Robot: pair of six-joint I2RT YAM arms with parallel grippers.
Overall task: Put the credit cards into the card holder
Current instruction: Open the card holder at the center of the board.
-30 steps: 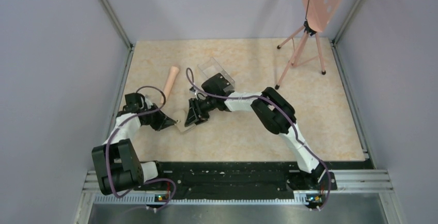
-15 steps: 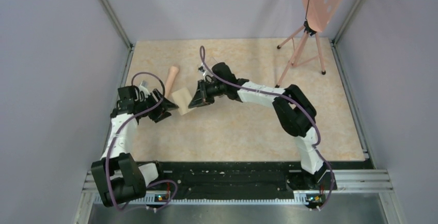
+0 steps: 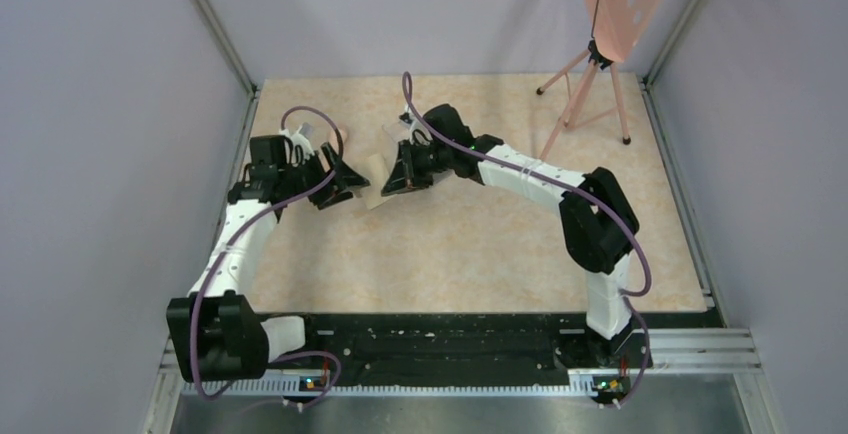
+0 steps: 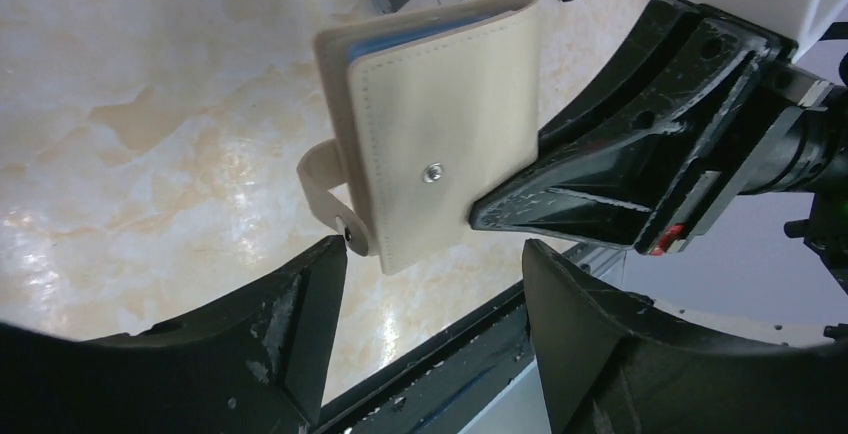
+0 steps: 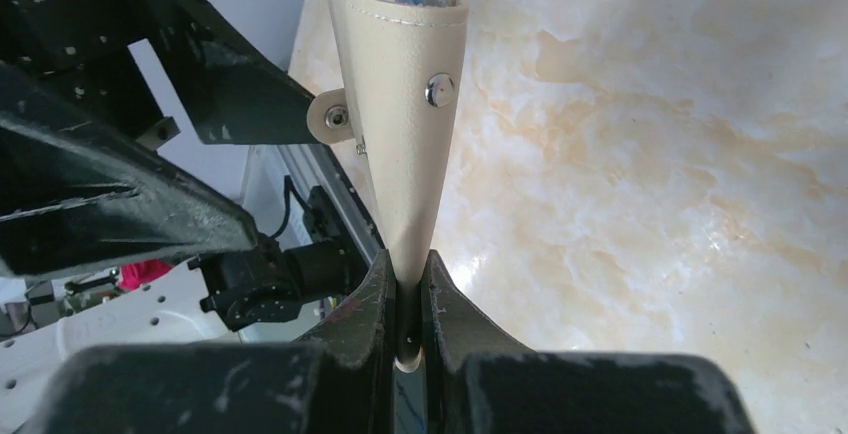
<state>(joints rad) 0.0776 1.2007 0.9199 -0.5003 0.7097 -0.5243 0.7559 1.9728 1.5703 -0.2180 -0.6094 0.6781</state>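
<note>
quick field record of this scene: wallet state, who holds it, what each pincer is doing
card holder: folded, blue inside showing at the edge
strap: unsnapped, hanging loose
right pincer: shut on the card holder's edge
left pincer: open, fingers either side below the card holder, not touching it
held by: right pincer only

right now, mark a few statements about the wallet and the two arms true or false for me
1. The right pincer is shut on the wallet. True.
2. The left pincer is clamped on the wallet too. False: it stands open.
3. The strap of the wallet is snapped shut. False: it hangs loose, unfastened.
4. A pink tripod stands on the table, at the far right. True.
</note>
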